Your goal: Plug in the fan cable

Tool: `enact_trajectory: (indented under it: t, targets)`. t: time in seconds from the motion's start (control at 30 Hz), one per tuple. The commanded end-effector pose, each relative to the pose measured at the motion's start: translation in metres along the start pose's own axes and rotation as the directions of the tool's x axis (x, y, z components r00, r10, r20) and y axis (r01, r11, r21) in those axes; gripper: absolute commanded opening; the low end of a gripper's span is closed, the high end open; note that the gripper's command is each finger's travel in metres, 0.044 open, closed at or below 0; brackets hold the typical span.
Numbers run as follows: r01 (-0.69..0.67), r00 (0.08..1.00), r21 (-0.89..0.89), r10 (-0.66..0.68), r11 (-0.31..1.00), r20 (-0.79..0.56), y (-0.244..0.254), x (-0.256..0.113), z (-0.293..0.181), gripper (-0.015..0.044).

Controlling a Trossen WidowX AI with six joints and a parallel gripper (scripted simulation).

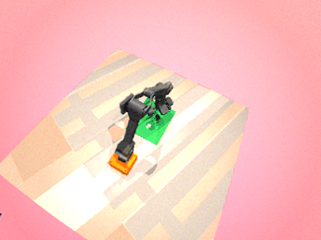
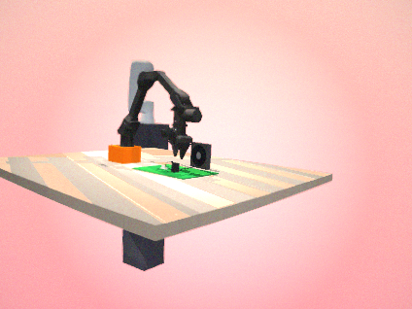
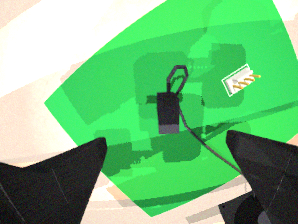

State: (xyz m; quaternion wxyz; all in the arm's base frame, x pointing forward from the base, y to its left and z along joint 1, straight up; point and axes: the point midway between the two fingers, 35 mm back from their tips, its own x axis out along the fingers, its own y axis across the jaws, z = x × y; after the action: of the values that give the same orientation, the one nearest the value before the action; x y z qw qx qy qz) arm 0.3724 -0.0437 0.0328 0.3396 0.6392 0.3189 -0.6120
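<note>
The black cable plug [image 3: 168, 112] [image 2: 175, 166] stands on the green board [image 3: 80, 95] [image 2: 204, 173] [image 1: 168, 118], with a loop of cable at one end. The white four-pin fan header [image 3: 239, 81] sits on the board to the upper right of the plug in the wrist view, its gold pins bare. The plug is apart from the header. My gripper [image 3: 167, 140] [image 2: 179, 155] is wide open and empty, above the board close over the plug. In the wrist view the plug lies ahead of the gap between the fingertips.
The black fan [image 2: 200, 155] [image 3: 245, 210] stands beside the board. A thin dark cable [image 3: 212, 150] runs from the plug towards it, passing by the right finger in the wrist view. The arm's orange base [image 1: 122, 162] [image 2: 124, 154] stands on the wooden table [image 1: 207, 167] [image 2: 146, 204].
</note>
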Motion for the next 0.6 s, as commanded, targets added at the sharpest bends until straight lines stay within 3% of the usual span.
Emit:
enact_trajectory:
  t: [0.0,0.57]
  targets:
    - [0.009,1.0,0.006,-0.009,1.0,0.008,-0.003,0.009,0.002,0.044]
    - [0.009,1.0,0.005,-0.009,1.0,0.008,-0.003,0.037,0.002,0.044]
